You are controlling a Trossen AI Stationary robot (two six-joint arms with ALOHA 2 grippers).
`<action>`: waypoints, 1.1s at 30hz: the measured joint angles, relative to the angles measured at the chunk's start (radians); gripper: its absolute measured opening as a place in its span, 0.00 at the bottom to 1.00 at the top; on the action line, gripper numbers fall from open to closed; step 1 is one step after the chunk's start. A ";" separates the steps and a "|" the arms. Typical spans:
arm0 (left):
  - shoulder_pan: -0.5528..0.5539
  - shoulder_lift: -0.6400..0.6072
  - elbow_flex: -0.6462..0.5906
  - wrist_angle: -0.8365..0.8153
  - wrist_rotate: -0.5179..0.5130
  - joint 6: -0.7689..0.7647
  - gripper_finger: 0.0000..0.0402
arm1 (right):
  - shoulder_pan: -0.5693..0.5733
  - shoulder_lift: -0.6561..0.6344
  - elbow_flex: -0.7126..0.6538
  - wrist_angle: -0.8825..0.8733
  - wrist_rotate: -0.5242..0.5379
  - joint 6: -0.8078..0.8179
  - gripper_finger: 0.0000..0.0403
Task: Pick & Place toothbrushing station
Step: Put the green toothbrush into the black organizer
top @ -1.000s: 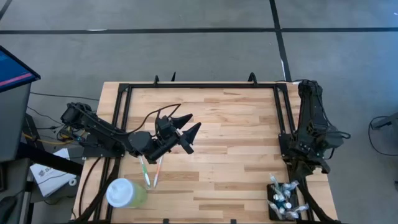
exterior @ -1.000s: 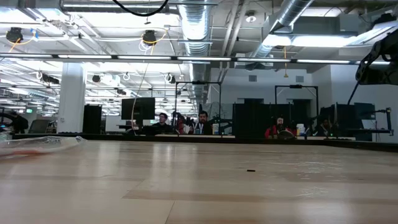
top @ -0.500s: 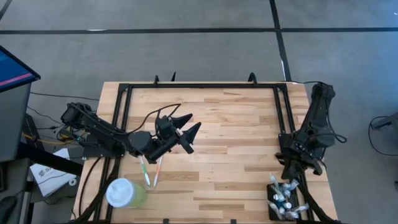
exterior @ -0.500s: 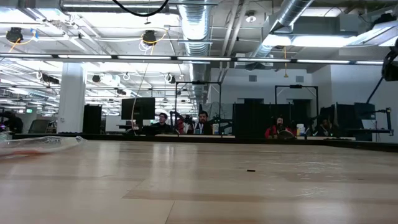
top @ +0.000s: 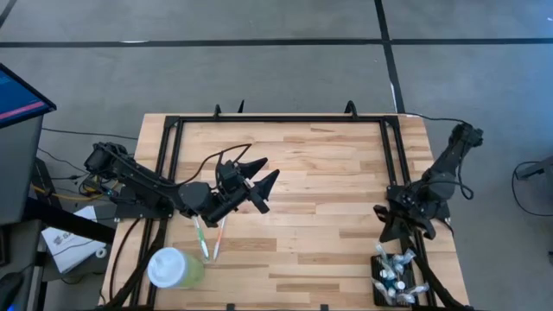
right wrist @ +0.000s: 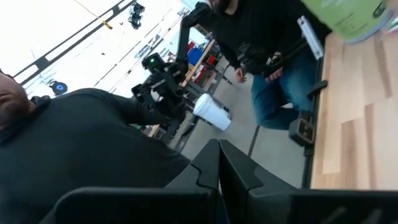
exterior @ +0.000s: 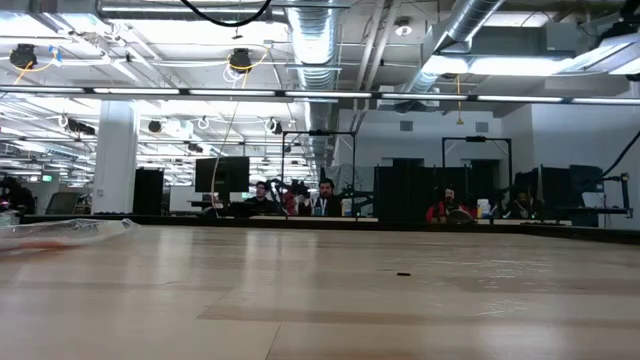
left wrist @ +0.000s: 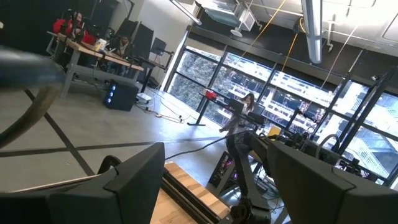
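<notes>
The toothbrushing station (top: 393,278), a small black holder with several small items standing in it, sits at the table's near right corner. My right gripper (top: 385,231) hovers shut just beyond it, toward the far side, and points at the table's near left; its shut fingers (right wrist: 219,168) hold nothing. My left gripper (top: 259,177) hangs open above the table's left half, nothing between its fingers (left wrist: 134,180). Two toothbrushes (top: 208,238) lie flat under the left arm. A pale green cup with a white lid (top: 173,268) stands at the near left corner.
A black rail frame (top: 281,119) runs around the wooden tabletop, with uprights along both sides. A person's dark sleeve and seated legs (right wrist: 280,74) show beyond the table's near edge. The middle of the tabletop (top: 328,199) is bare wood.
My right arm has swung about its base: its elbow has gone out past the table's right edge, and its gripper has turned from pointing at the near edge toward the near left, rolling as it went. It has stayed shut.
</notes>
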 joint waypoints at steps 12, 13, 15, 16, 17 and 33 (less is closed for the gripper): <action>0.006 0.000 0.000 0.000 0.000 0.000 0.69 | -0.188 0.021 0.000 -0.004 -0.092 -0.092 0.00; 0.006 0.000 0.000 0.000 0.000 0.000 0.69 | -0.205 0.030 0.000 -0.004 -0.102 -0.095 0.00; 0.006 0.000 0.000 0.000 0.000 0.000 0.69 | -0.240 0.052 0.000 -0.003 -0.122 -0.097 0.00; 0.009 0.000 0.000 -0.002 0.000 0.000 0.69 | -0.259 0.065 0.000 -0.004 -0.138 -0.097 0.00; 0.012 0.000 0.000 -0.003 0.000 0.000 0.69 | -0.277 0.078 0.000 -0.004 -0.157 -0.097 0.00; 0.012 0.000 0.000 -0.013 0.000 0.004 0.69 | -0.547 0.191 0.000 0.064 -0.262 -0.251 0.00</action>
